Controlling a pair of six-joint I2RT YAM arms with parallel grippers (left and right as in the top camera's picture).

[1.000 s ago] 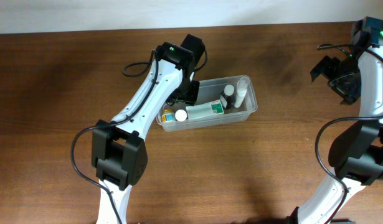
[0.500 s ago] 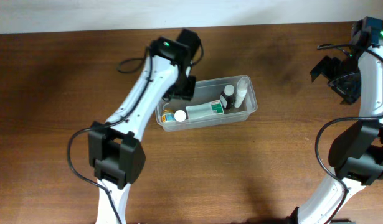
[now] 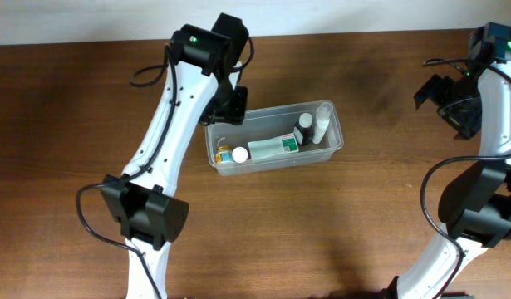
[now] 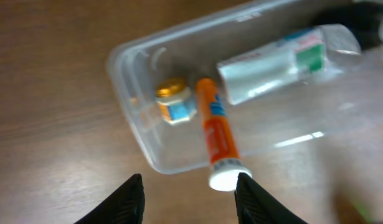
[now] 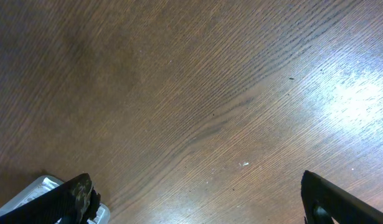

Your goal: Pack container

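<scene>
Since a second ago the left arm has lifted and swung back toward the far left; the container has not shifted and the right arm has not moved. Overhead: left gripper (image 3: 228,106) hangs just beyond the far-left corner of the container (image 3: 280,164), no longer down inside it. The clear tub sits mid-table (image 3: 321,232), long side running left to right, a little askew. Inside it I can see a white-and-green box (image 3: 273,148) lying flat, with a dark bottle (image 3: 305,131) and a white bottle (image 3: 321,124) at the right end. Right gripper (image 3: 446,95) is parked well apart, near the right edge. Left wrist view: fingers part-way spread with nothing between them, so this claw is open and empty. Below it is the tub's left end, holding a small yellow-lidded jar (image 4: 172,102) and an orange tube (image 4: 217,130) whose white cap points up; the tube stands just beside the jar. Right wrist view: jaws spread wide over bare wood, holding nothing. Judgement: the retreat with an empty claw suggests an item is now delivered and the arm is clearing the tub. No loose items show on the table in any view, so packing looks close to finished. No lid is visible, so I cannot tell whether a closing step remains.
</scene>
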